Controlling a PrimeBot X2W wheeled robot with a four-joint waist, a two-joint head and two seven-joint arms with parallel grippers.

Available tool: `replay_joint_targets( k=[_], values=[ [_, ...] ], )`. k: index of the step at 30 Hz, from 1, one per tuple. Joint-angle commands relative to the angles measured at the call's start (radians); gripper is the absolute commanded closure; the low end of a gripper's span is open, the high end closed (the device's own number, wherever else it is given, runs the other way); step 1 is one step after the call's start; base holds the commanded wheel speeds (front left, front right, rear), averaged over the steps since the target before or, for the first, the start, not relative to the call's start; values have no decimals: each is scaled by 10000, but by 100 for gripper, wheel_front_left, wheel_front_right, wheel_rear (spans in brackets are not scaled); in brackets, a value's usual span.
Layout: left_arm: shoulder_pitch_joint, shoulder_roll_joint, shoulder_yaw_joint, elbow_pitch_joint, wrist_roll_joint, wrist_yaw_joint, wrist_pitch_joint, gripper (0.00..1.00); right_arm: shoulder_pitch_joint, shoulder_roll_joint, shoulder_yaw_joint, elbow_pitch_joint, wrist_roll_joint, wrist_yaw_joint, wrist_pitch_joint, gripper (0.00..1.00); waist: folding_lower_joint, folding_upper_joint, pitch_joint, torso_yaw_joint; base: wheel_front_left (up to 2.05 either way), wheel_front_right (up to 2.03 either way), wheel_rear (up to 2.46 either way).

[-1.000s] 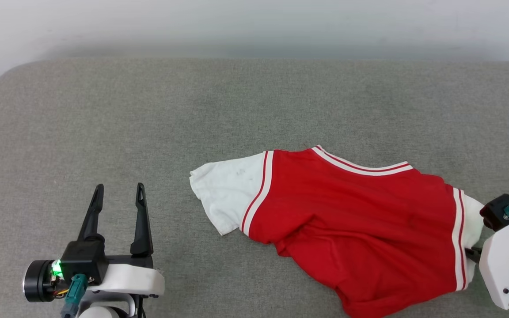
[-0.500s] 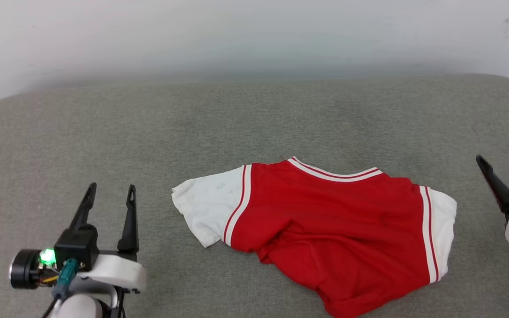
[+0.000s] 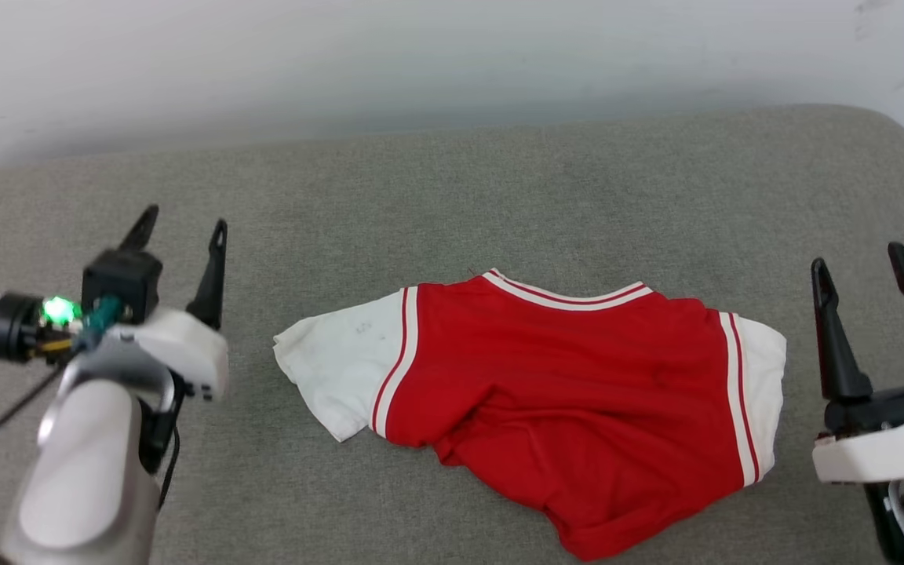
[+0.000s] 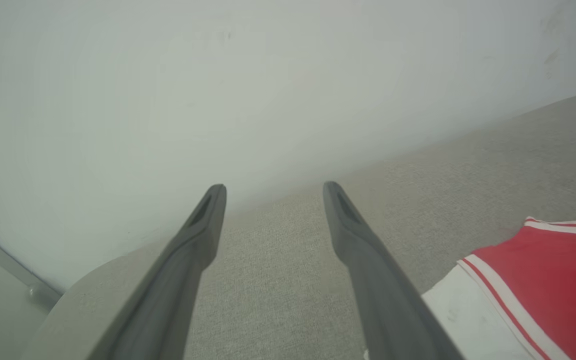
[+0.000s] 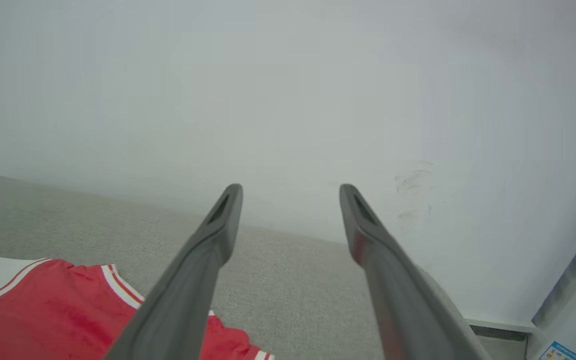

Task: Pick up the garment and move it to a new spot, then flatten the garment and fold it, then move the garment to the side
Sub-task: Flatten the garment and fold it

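Observation:
The garment (image 3: 562,392), red with white sleeves and red-and-white striped trim, lies rumpled in the middle of the grey padded surface (image 3: 452,196). No number shows on it. My left gripper (image 3: 183,221) hangs open to the garment's left, apart from it. My right gripper (image 3: 860,263) stands open just right of the white sleeve, holding nothing. A corner of the garment (image 4: 533,285) appears at the lower right in the left wrist view, and the garment (image 5: 43,305) sits at the lower left in the right wrist view. Both sets of fingers (image 4: 208,220) (image 5: 225,210) stand wide apart.
A pale wall (image 3: 421,55) runs behind the grey surface. The surface's rounded right corner (image 3: 903,133) lies near my right gripper. Beyond that corner the right wrist view shows floor and a pale upright panel (image 5: 575,295).
My right gripper has let go of the garment's right sleeve, opened and drawn back to the right. My left arm has risen and moved farther up the surface. The camera has shifted too.

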Motion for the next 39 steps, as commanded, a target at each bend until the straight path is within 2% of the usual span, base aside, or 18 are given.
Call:
replay_joint_targets(
  k=[1, 4, 6, 9, 11, 16, 17, 21, 25, 29, 35, 39],
  values=[
    [-593, 225, -183, 154, -182, -69, 359, 0, 394, 345, -156, -439, -122, -11, -14, 0, 0, 0, 103, -35, 0, 0, 0],
    [-1405, 546, -707, 469, -514, -128, 1211, 0, 814, 781, -178, -868, -212, -11, -15, 0, 0, 0, 250, -75, 0, 0, 0],
    [-1930, 767, -1347, 584, -1113, -134, 2002, 0, 983, 974, -177, -1094, -292, -11, -16, 0, 0, 0, 348, -117, 0, 0, 0],
    [-2696, 1416, -2592, 632, -2187, -128, 3463, 0, 1150, 1185, -149, -1275, -399, -11, -16, 0, 0, 0, 513, -195, 0, 0, 0],
    [-3137, 1861, -3599, 551, -3016, -132, 4593, 0, 1155, 1256, -107, -1337, -437, -11, -16, 0, 0, 0, 635, -270, 0, 0, 0],
    [-4257, 2943, -5387, 125, -5125, -134, 7010, 0, 1007, 1332, -17, -1373, -586, -11, -17, 0, 0, 0, 979, -413, 0, 0, 0],
    [-4257, 2943, -5387, 125, -5125, -134, 7010, 0, 1007, 1332, -17, -1373, -586, -11, -17, 0, 0, 0, 979, -413, 0, 0, 0],
    [-4923, 3528, -6656, -121, -6475, -135, 8760, 0, 814, 1310, 104, -1365, -699, -11, -17, 0, 0, 0, 1243, -537, 0, 0, 0],
    [-5281, 3848, -7530, -61, -7440, -135, 10001, 0, 620, 1294, 253, -1299, -761, -11, -17, 0, 0, 0, 1522, -652, 0, 0, 0],
    [-5413, 4024, -8323, 90, -7962, -136, 10759, 0, 410, 1297, 424, -1198, -787, -11, -17, 0, 0, 0, 1773, -790, 0, 0, 0],
    [-5220, 4099, -9270, 584, -8302, -136, 10877, 0, 78, 1341, 655, -1046, -765, -11, -18, 0, 0, 0, 2072, -986, 0, 0, 0],
    [-5051, 3930, -10006, 912, -8401, -138, 10771, 0, -40, 1371, 744, -946, -794, -11, -18, 0, 0, 0, 2170, -992, 0, 0, 0]
  ],
)
